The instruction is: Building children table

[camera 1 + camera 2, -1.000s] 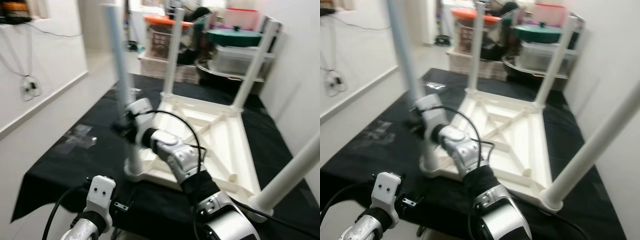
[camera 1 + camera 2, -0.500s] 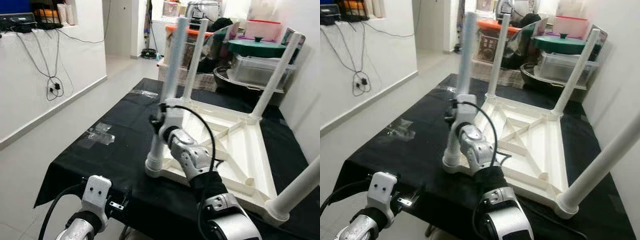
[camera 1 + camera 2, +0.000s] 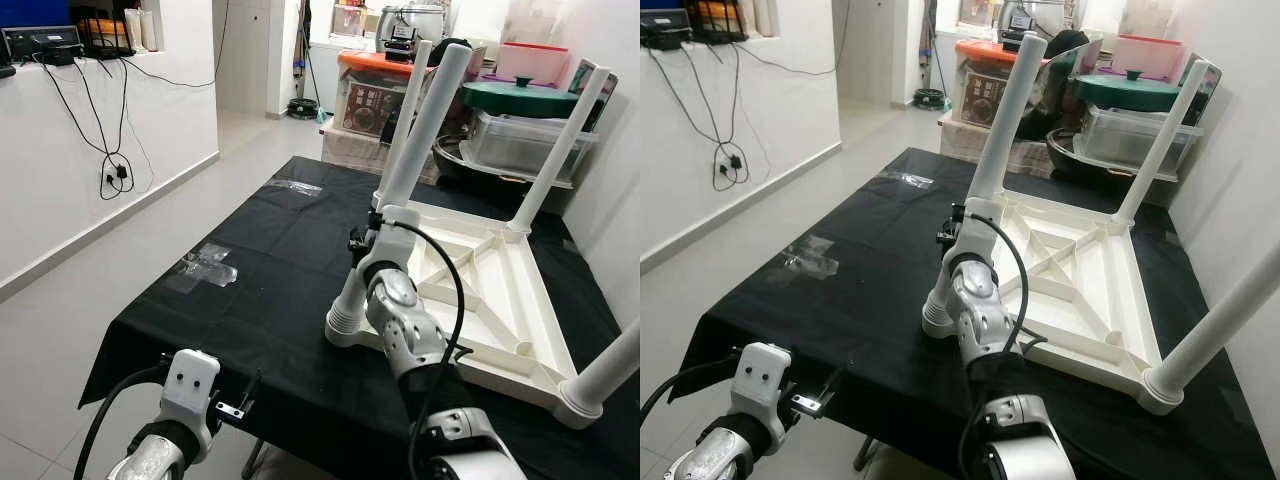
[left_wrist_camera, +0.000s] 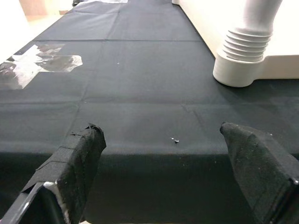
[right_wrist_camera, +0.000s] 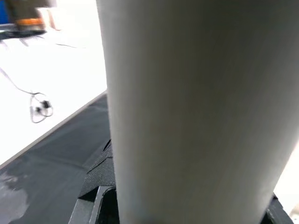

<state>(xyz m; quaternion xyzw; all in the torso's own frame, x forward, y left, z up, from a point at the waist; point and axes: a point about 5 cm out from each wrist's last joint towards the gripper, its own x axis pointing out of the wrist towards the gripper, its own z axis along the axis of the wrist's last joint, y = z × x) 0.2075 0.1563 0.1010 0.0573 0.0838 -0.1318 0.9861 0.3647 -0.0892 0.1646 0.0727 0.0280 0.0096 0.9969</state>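
Observation:
A white children's table (image 3: 500,290) lies upside down on a black cloth (image 3: 270,300), its legs pointing up. My right gripper (image 3: 365,240) is shut on the near left leg (image 3: 415,150), low on the leg, a little above its ribbed base (image 4: 245,60). In the right wrist view that leg (image 5: 187,93) stands close between the dark pads (image 5: 100,186). The far right leg (image 3: 560,140) and near right leg (image 3: 610,365) also stand up. My left gripper (image 4: 163,172) is open and holds nothing; it hovers low at the cloth's front edge.
Clear tape patches (image 3: 205,268) stick to the cloth on the left. Storage boxes and pots (image 3: 500,110) are stacked behind the table. A white wall with hanging cables (image 3: 110,170) runs along the left, with bare floor between it and the table.
The camera has shifted and the blur has cleared. The held leg, which leaned left, now leans right, parallel to the far left leg. The left gripper stays low and open.

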